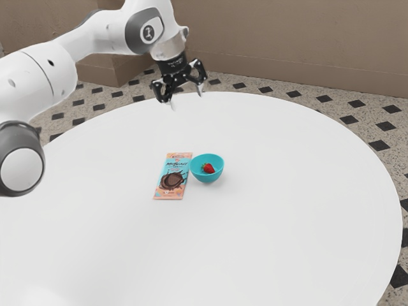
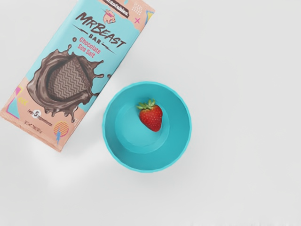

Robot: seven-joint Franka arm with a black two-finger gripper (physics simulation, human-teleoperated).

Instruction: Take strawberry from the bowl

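My gripper (image 1: 187, 95) is open, high above the far part of the table in the exterior view, its two fingertips wide apart with nothing between them. A turquoise bowl (image 1: 206, 176) stands upright on the table, below and away from the gripper. Inside it lies a red strawberry (image 1: 208, 168) with green leaves. The wrist view looks down into the bowl (image 2: 180, 136), where the strawberry (image 2: 151, 117) rests on the bottom, near the inner wall.
A chocolate bar in a blue and peach wrapper (image 1: 172, 176) lies flat close beside the bowl; in the wrist view the chocolate bar (image 2: 70, 70) is seen from above. Both stand on a round white table (image 1: 274, 210).
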